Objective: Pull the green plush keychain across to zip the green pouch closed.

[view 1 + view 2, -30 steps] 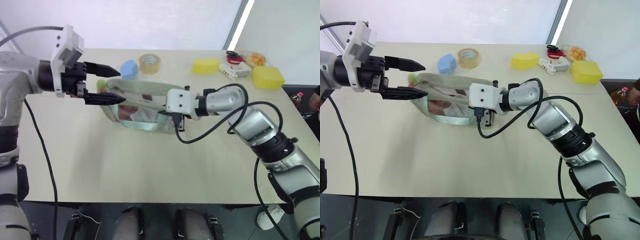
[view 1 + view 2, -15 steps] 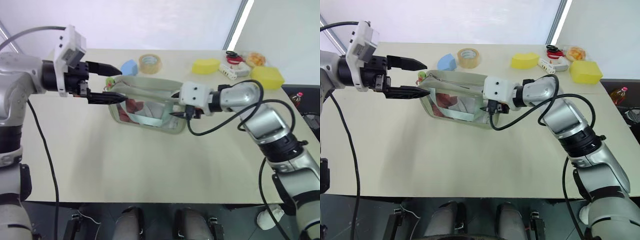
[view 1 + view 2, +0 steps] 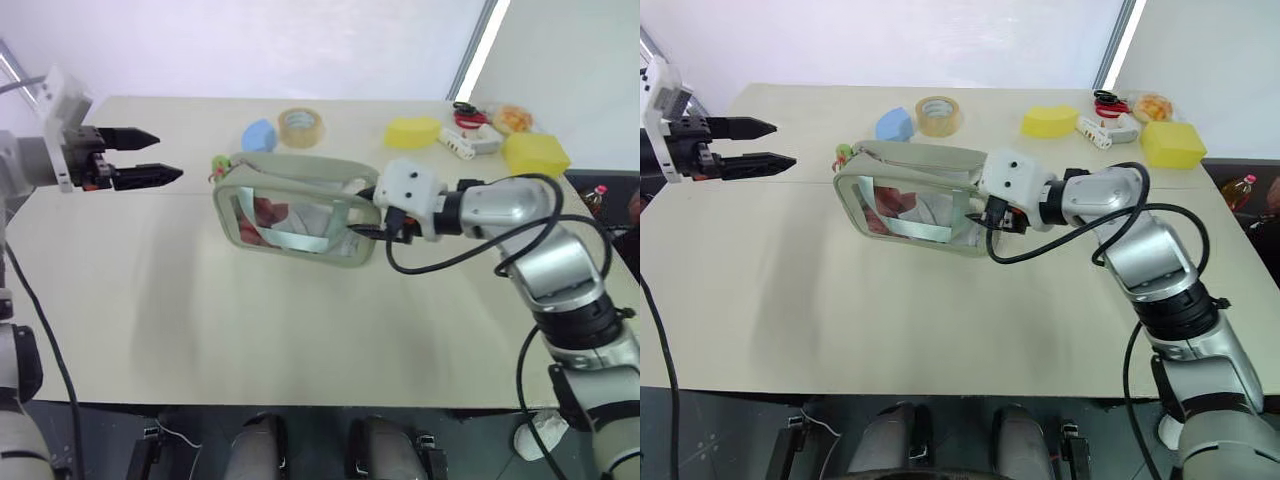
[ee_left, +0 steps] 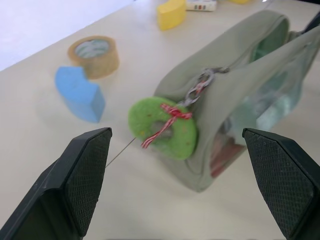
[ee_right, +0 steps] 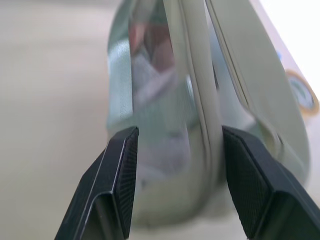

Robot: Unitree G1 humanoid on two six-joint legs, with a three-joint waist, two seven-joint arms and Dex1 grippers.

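Note:
The green pouch point(image 3: 290, 212) stands tilted on its side mid-table, its clear window showing red and white contents. Its top gapes along the zipper. The green plush keychain point(image 4: 162, 127), a lime fuzzy ring with a red-and-white bow, hangs from the zipper pull at the pouch's left end point(image 3: 220, 163). My left gripper point(image 3: 167, 156) hovers open well to the left of the keychain, pointing at it, nothing between its fingers point(image 4: 82, 182). My right gripper point(image 3: 366, 214) is closed on the pouch's right end, whose fabric fills the gap between its fingers point(image 5: 120, 182).
Behind the pouch lie a blue sponge point(image 3: 259, 134) and a roll of tape point(image 3: 299, 126). At the far right corner sit two yellow sponge blocks point(image 3: 413, 131) point(image 3: 535, 154) and some small items point(image 3: 470, 135). Bare table spreads in front of the pouch.
My left gripper pulled away leftward from the pouch's left end, still open. My right gripper opened, then took the pouch's right end and shifted right; the pouch now stands more upright.

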